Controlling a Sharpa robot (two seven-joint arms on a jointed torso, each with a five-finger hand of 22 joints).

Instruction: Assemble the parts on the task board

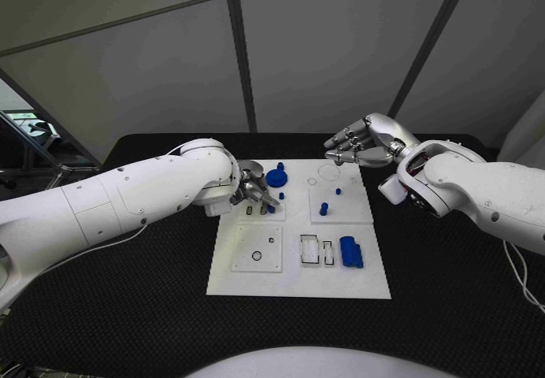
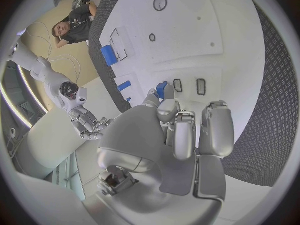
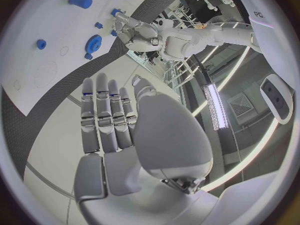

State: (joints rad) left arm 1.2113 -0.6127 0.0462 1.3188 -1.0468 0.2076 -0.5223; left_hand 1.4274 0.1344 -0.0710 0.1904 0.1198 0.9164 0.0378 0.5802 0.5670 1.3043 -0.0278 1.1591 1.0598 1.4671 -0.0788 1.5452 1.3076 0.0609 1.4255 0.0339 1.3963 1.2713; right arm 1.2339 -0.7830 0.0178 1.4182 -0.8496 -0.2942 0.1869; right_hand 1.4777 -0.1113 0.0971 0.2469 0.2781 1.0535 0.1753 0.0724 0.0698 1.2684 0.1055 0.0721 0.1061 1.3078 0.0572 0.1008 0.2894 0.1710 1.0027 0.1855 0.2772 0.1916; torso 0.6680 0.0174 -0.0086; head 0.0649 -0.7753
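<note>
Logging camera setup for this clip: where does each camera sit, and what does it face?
Head view: on the head, looking down at the task board; both arms show.
Left wrist view: behind the left hand, facing the board.
Right wrist view: behind the right hand, facing the board's edge.
Shared: head and right wrist views show the blue gear.

right hand point(image 3: 112, 130) empty, fingers straight | task board point(image 3: 37, 50) beyond | blue parts point(image 3: 80, 0)

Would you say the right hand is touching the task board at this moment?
Apart. In the head view the right hand is at the far edge of the task board; the right wrist view shows its straight fingers above it.
</note>
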